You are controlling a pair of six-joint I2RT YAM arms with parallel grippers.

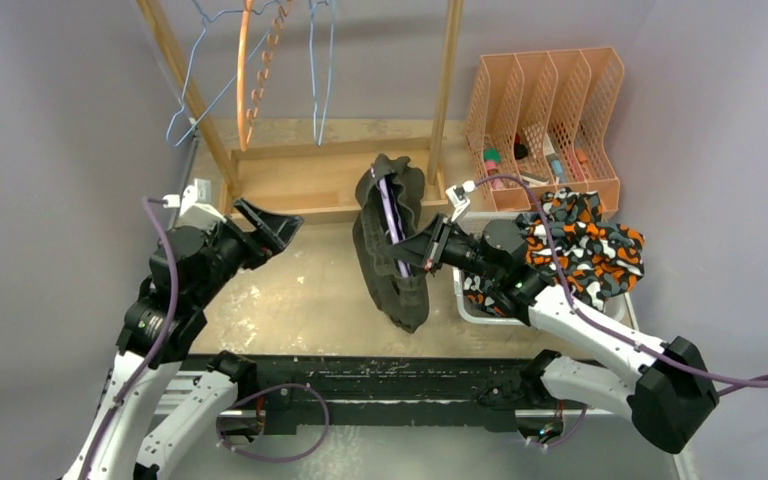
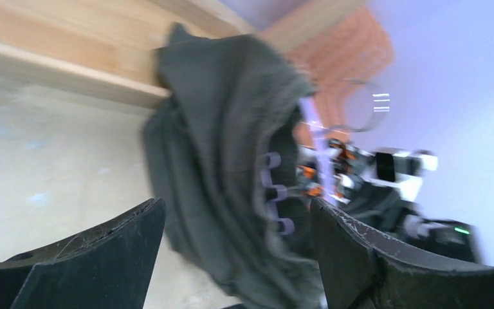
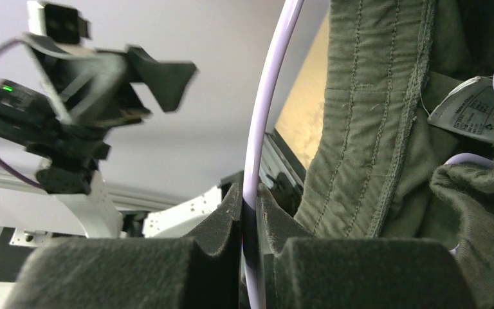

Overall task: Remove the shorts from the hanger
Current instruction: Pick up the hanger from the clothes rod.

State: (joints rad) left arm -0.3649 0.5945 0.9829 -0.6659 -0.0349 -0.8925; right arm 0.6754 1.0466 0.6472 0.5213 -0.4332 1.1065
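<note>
Right jaws are clamped hard on the thin lilac wire hanger (image 3: 262, 122). The right wrist view shows the wire pinched between the two pads with no gap to spare. Hanging off that hanger is the olive-green fabric pair of shorts (image 1: 392, 270), held up over the middle of the pale worktop (image 1: 300, 290), a little toward its back edge and just in front of the wooden rack (image 1: 290, 190). So this pair is not off yet. The fabric is bunched round the hanger's small lilac loops (image 2: 275, 192), and a white label (image 3: 466, 109) pokes out beside one of them.

Over on the other side, the left jaws stand wide apart with nothing between them. They sit over the worktop's left half, about midway front to back, well apart from the shorts but pointed straight at them. The left wrist view frames the cloth right between its two black fingers (image 2: 103, 257).

As for progress, the orange-black-white camo shorts (image 1: 585, 245) lie heaped in a white tub (image 1: 470, 310) at the worktop's right edge, on no hanger, so that pair looks done. Bare blue wire hangers (image 1: 322, 80) and an orange one (image 1: 245, 70) dangle from the rack. No black or navy pair shows anywhere. To my eye the job left is for the open jaws to take the olive cloth and pull it free.
</note>
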